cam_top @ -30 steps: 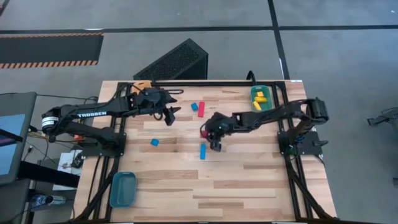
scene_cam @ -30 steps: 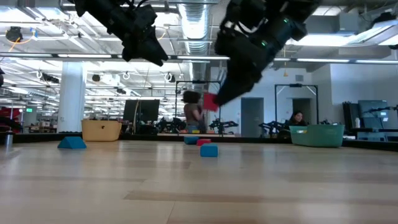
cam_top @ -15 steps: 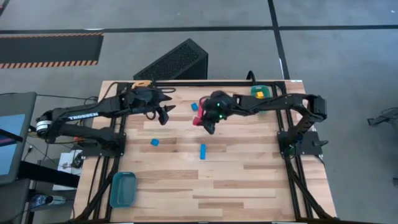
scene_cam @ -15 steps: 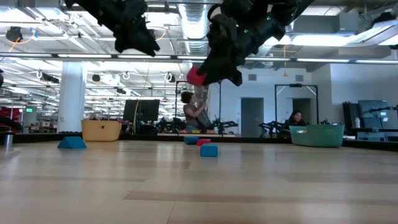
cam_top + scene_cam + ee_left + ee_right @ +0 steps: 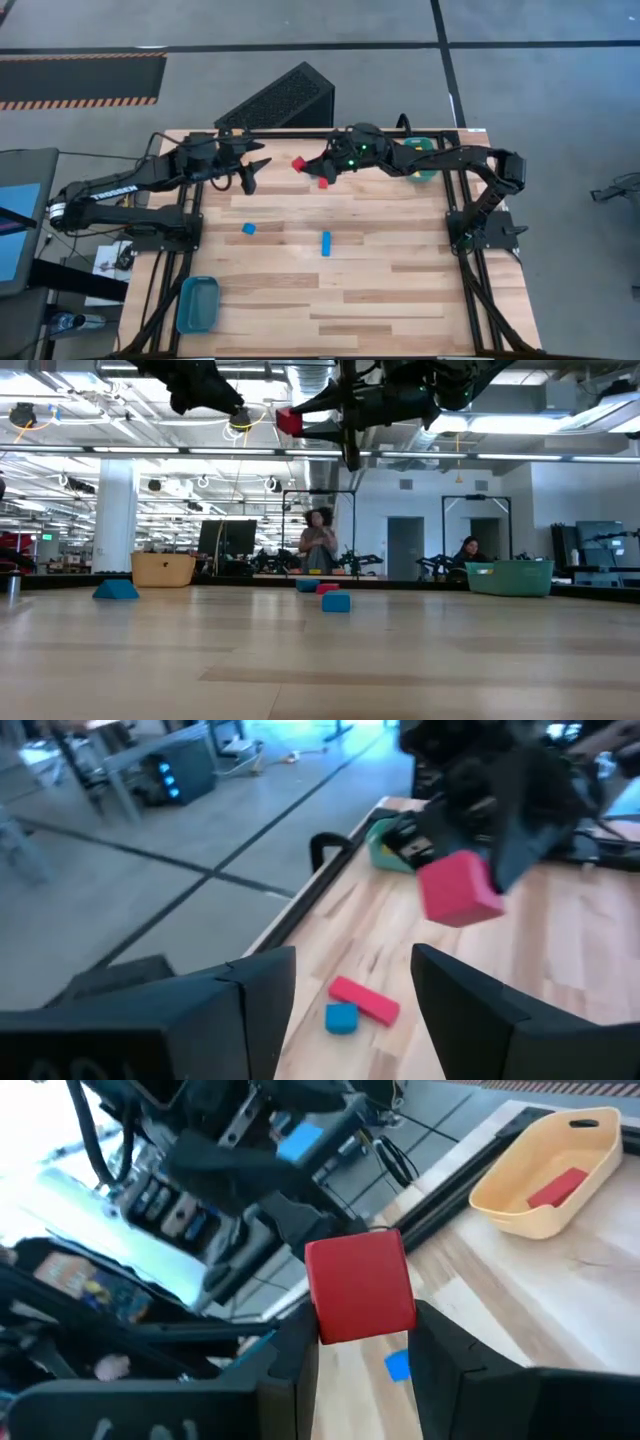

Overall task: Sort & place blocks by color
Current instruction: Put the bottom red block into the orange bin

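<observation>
The right gripper [image 5: 305, 166], pinching a red cube [image 5: 298, 163], had swung from mid-table to the far edge, high above the wood, facing the left gripper [image 5: 250, 176], whose fingers stood spread. A handover toward the orange bin [image 5: 548, 1175] looked likely.

Bright overhead lighting, blurred wrist views

Open industrial lab: exposed ceiling ducts [image 5: 310, 395], distant workstations [image 5: 225, 545]

Two dark jointed arms, white TROSSEN lettering, green indicator lights
</observation>
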Controlling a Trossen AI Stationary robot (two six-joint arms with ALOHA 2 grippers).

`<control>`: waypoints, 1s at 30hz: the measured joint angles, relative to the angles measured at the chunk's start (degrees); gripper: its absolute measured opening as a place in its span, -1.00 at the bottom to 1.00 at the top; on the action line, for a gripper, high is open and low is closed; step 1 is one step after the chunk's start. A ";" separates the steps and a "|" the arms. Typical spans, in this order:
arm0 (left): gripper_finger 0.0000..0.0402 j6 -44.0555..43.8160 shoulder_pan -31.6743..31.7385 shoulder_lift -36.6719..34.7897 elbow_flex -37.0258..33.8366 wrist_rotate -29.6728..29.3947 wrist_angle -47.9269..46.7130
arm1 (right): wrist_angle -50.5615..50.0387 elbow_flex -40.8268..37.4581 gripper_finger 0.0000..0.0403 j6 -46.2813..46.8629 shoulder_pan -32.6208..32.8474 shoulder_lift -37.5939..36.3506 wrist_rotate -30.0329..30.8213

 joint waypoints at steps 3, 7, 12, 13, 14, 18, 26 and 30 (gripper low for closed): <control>0.02 2.39 -0.57 0.00 0.00 2.86 1.96 | 1.39 0.00 -0.38 2.68 -0.11 0.00 0.23; 0.13 6.46 -1.78 0.62 0.00 6.13 4.45 | 3.43 0.00 -0.38 6.82 -0.33 -0.03 1.53; 0.26 9.97 -3.35 1.97 0.04 6.46 6.74 | 4.28 0.00 -0.38 8.00 -0.27 -0.04 3.37; 0.29 10.45 -3.55 2.29 0.01 6.47 6.70 | 5.30 0.00 -0.38 8.89 -0.26 -0.04 3.37; 0.31 10.98 -3.69 2.77 0.00 6.66 7.43 | 6.60 0.00 -0.38 9.86 -0.24 -0.04 3.38; 0.36 12.02 -4.12 4.48 0.00 8.41 10.50 | 9.34 0.02 -0.38 10.95 0.24 -0.07 3.45; 0.37 13.29 -4.20 8.80 0.00 3.35 17.95 | 9.19 0.02 -0.38 12.87 0.75 -0.06 3.34; 0.37 17.14 -4.22 10.93 0.00 3.33 19.08 | 10.32 0.02 -0.38 13.86 0.90 -0.06 3.28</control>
